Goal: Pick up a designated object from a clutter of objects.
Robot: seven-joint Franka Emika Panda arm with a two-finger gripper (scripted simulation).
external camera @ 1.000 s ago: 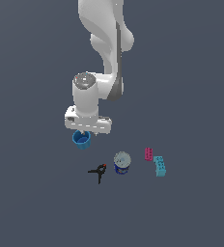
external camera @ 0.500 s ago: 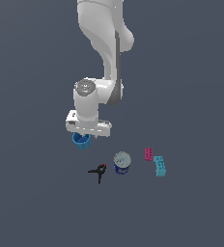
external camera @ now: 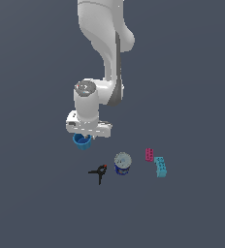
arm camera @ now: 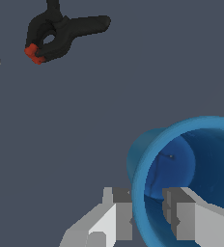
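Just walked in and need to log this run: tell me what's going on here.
A single simulated Panda arm is working on the blue cup. Its gripper is down at the cup, one finger outside the rim and the other inside, straddling the wall. The pictures do not show whether they have clamped. The black clamp, blue can, magenta brick and cyan brick lie apart from the cup, untouched.

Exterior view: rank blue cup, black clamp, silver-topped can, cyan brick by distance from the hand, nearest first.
1. Blue cup: directly under the hand, its wall between the fingers in the wrist view.
2. Black clamp: below the hand in the exterior view.
3. Silver-topped blue can: toward the exterior view's right of the clamp; close to the clamp's rank.
4. Cyan brick: farthest toward the exterior view's right.
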